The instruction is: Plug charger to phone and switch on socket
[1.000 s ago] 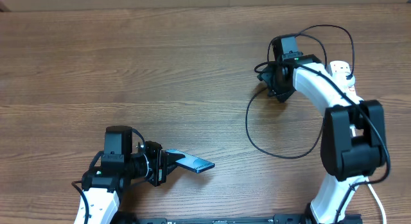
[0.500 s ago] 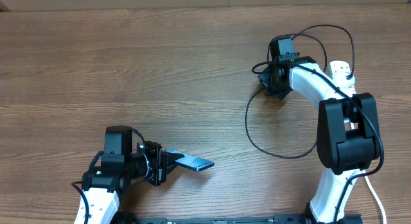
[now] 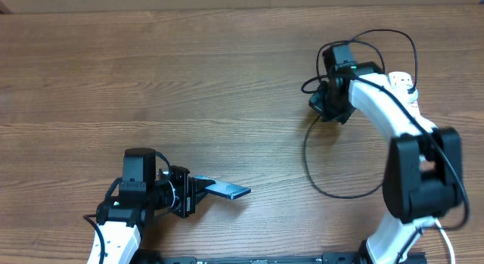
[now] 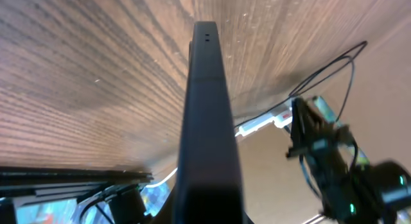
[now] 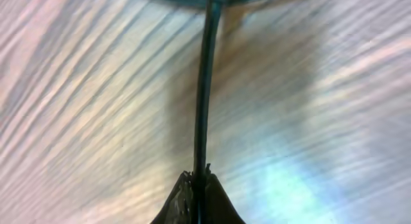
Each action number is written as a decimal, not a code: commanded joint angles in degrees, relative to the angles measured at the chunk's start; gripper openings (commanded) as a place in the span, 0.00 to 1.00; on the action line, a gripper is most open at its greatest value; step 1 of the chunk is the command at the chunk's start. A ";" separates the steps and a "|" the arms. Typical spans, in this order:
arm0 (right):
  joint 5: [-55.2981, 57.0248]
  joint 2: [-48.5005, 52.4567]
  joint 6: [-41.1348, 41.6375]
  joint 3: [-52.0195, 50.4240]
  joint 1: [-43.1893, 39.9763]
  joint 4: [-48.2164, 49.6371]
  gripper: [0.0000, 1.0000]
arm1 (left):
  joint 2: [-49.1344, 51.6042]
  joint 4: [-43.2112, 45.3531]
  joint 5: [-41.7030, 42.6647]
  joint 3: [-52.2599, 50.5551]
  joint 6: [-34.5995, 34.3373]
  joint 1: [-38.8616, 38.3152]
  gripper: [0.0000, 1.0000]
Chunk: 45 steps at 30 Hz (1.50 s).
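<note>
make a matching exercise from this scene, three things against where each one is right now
Things:
1. phone
2. charger
3. socket

Places:
a. partly hidden under the right arm
b. gripped by the left fingers
c. pinched between the right fingers

Pairs: 1-b; 2-c; 3-a

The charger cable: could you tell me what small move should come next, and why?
Probably lift the charger cable and carry it left: the right gripper is shut on it, while the left gripper holds the phone well apart from it.
</note>
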 commanded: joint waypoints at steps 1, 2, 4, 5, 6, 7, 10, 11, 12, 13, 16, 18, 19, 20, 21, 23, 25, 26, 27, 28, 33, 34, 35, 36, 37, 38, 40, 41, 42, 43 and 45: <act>-6.12 -4.33 -11.26 1.03 2.27 -3.74 0.04 | -0.17 2.21 0.50 0.79 -1.33 -0.11 0.04; -8.02 -4.33 -14.73 1.01 3.15 -5.14 0.04 | -0.17 2.71 0.50 0.79 -1.31 -0.11 0.05; -9.75 -4.28 -21.79 0.20 5.31 -6.75 0.04 | -0.17 4.26 0.52 0.79 -0.26 -0.11 0.05; -9.75 -4.31 -24.04 -0.26 6.38 -7.30 0.04 | -0.17 5.09 0.55 0.79 0.59 -0.11 0.05; -9.73 -4.28 -25.16 -0.74 7.32 -7.58 0.04 | -0.17 5.81 0.76 0.79 1.44 -0.11 0.05; -9.75 -4.31 -25.59 -1.57 8.37 -7.67 0.04 | -0.17 6.73 1.16 0.79 2.49 -0.11 0.05; -9.73 -4.31 -25.55 -4.39 11.28 -7.61 0.04 | -0.17 9.27 3.21 0.79 4.92 0.59 0.04; -9.73 -4.31 -25.55 -5.51 12.11 -7.30 0.04 | -0.15 10.23 4.07 0.79 6.12 1.27 0.04; -9.70 -4.31 -25.55 -6.64 12.85 -6.93 0.04 | -0.09 11.08 4.57 0.79 7.41 1.95 0.04; -9.68 -4.28 -25.55 -7.96 13.62 -6.45 0.05 | 0.07 12.46 5.66 0.79 9.81 2.95 0.04; -9.70 -4.28 -25.53 -10.86 14.67 -5.22 0.09 | 1.36 15.37 9.44 0.79 17.92 6.12 0.04; -9.70 -4.28 -25.51 -11.56 14.67 -5.31 0.12 | 3.32 15.80 13.53 0.79 21.03 8.22 0.04; -9.73 -4.31 -25.51 -11.61 14.64 -5.40 0.16 | 4.83 16.50 15.89 0.79 22.71 9.31 0.04; -9.73 -4.31 -25.51 -11.58 14.60 -5.29 0.22 | 6.40 17.73 17.99 0.79 24.00 10.23 0.04; -9.73 -4.31 -25.49 -11.56 14.60 -5.03 0.26 | 8.52 20.17 20.57 0.81 25.00 11.28 0.04; -9.75 -4.31 -25.51 -11.54 14.60 -4.33 0.40 | 13.94 28.17 26.49 0.85 24.50 12.92 0.04; -9.73 -4.31 -25.55 -11.34 14.60 -3.72 0.58 | 19.93 37.70 31.67 1.46 22.01 13.35 0.04; -9.70 -4.31 -25.55 -11.28 14.60 -3.32 0.64 | 23.45 42.77 33.97 2.08 20.09 13.20 0.04; -9.68 -4.31 -25.55 -11.06 14.60 -2.91 0.72 | 26.71 47.23 35.89 2.82 18.14 12.81 0.04; -9.68 -4.31 -25.55 -10.88 14.60 -2.56 0.77 | 29.44 50.66 37.38 3.58 16.74 12.28 0.04; -9.31 -4.31 -25.51 -10.36 14.60 1.44 0.91 | 40.89 62.10 40.41 8.26 11.69 6.32 0.04; -8.57 -4.31 -25.31 -10.36 14.60 2.38 0.91 | 42.03 62.49 40.06 9.03 11.43 5.11 0.04; -6.75 -4.31 -24.24 -10.36 14.60 3.32 0.92 | 43.17 62.47 39.45 9.88 11.47 3.74 0.04; -4.35 -4.31 -22.71 -10.36 14.60 3.85 0.92 | 44.11 62.49 38.97 10.69 11.47 2.47 0.04; -0.94 -4.31 -20.35 -10.36 14.60 4.20 0.93 | 44.81 62.49 38.75 11.34 11.52 1.57 0.04; 1.90 -4.31 -18.45 -10.38 14.60 4.24 0.95 | 45.33 62.51 38.69 11.91 11.54 0.92 0.04; 6.43 -4.31 -15.80 -10.38 14.60 4.24 0.98 | 45.75 62.53 38.66 12.63 11.82 0.61 0.04; 7.67 -4.31 -15.23 -10.38 14.60 4.26 1.00 | 45.75 62.55 38.69 12.76 12.02 0.66 0.04; 8.59 -4.31 -15.15 -10.38 14.60 4.35 1.00 | 45.75 63.23 38.77 12.81 12.13 0.94 0.04; 9.11 -4.31 -15.13 -10.38 14.60 4.42 1.00 | 45.75 63.67 38.97 12.81 12.17 1.16 0.04; 9.03 -4.31 -15.15 -10.38 14.60 4.46 1.00 | 45.75 63.82 39.26 12.81 12.44 1.95 0.04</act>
